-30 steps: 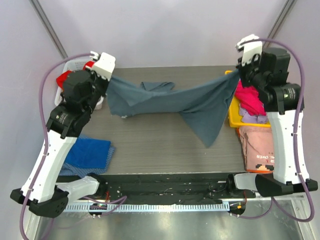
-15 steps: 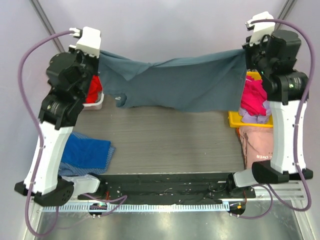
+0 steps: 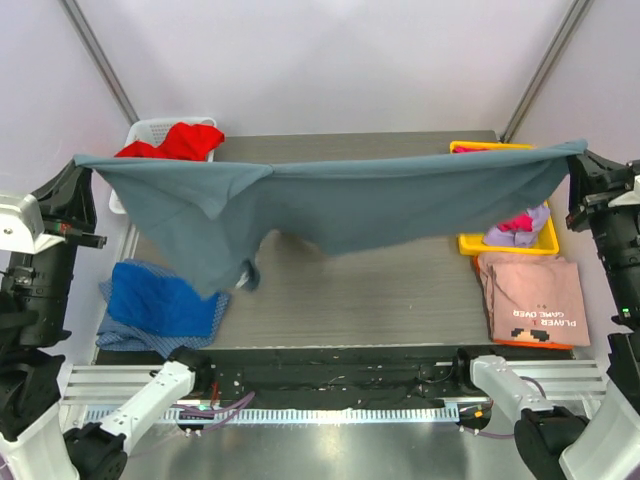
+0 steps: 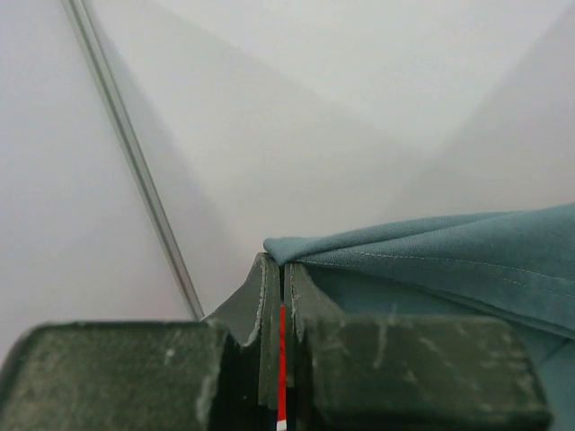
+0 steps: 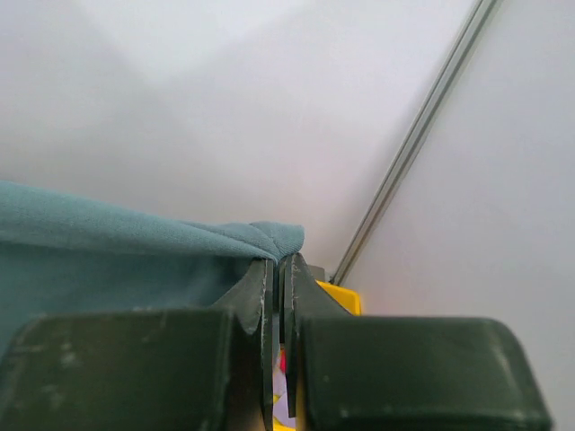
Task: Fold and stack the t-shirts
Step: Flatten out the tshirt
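Spanning left to right — slate t-shirt (image 3: pixel 380 200)

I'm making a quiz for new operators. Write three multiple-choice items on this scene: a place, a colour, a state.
1. Where is the red t-shirt? A. in the white basket B. on the floor C. on a hanger
2. What colour is the stretched t-shirt? A. magenta B. slate blue-grey C. white
3. The left gripper and right gripper are: A. wide open B. shut on the stretched t-shirt C. shut on nothing
Answers: 1 A, red cloth lies in the back-left basket; 2 B, plain in the top view; 3 B, both wrist views show fingers pinched on cloth.
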Robot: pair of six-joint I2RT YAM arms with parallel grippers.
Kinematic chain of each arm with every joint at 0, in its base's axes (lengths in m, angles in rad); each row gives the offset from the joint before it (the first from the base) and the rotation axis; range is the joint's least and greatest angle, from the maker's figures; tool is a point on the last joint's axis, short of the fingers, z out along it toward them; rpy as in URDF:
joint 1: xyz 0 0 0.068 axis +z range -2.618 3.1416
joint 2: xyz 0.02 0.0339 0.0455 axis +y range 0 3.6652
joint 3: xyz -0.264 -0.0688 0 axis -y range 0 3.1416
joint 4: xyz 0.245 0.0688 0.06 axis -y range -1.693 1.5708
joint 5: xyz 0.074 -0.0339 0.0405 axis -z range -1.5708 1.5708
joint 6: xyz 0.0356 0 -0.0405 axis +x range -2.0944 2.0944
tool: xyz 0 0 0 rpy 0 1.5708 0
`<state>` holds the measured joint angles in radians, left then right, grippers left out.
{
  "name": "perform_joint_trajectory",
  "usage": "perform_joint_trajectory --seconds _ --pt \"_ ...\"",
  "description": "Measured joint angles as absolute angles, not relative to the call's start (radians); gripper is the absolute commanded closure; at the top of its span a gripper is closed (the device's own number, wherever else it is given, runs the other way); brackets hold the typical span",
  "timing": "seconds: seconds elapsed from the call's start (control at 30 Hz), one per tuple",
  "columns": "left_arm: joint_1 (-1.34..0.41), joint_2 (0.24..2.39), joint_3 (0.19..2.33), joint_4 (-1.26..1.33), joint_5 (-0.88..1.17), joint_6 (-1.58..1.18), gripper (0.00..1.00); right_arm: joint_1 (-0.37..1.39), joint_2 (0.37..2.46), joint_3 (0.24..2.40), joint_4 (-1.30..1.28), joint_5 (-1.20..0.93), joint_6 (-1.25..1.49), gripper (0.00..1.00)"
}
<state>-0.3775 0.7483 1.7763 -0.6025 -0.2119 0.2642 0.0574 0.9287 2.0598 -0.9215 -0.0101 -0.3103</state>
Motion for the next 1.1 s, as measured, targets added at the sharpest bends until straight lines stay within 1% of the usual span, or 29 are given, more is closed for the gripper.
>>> perform_joint_trajectory --seconds 0.13,0.33,0.53,0.73,0.8,0.93,1.1 --pt "-0.377 0.805 1.837 -0.600 -0.221 0.271 1.00 0.047 0.965 2.079 -0.913 -0.017 -0.307 0.99" --pt "-0.377 0.976 1.872 -0.507 -0.290 0.350 1.00 0.044 1.139 2.134 -0.906 0.002 -0.307 0.99" --pt "-0.371 1.219 1.882 -0.340 -0.367 0.458 1.00 0.043 1.268 2.054 -0.810 0.070 -0.335 0.99" --pt "-0.288 1.523 2.069 -0.329 -0.373 0.436 1.00 0.043 1.427 2.056 -0.756 0.113 -0.353 0.99" --pt "-0.256 1.584 2.131 -0.342 -0.374 0.415 1.00 0.043 1.462 2.074 -0.756 0.115 -0.353 0.99" --pt "-0.226 1.604 2.197 -0.355 -0.375 0.382 1.00 0.044 1.516 2.184 -0.754 0.118 -0.361 0.99" --pt "-0.219 1.525 2.218 -0.335 -0.373 0.363 1.00 0.046 1.509 2.313 -0.702 0.126 -0.368 0.99"
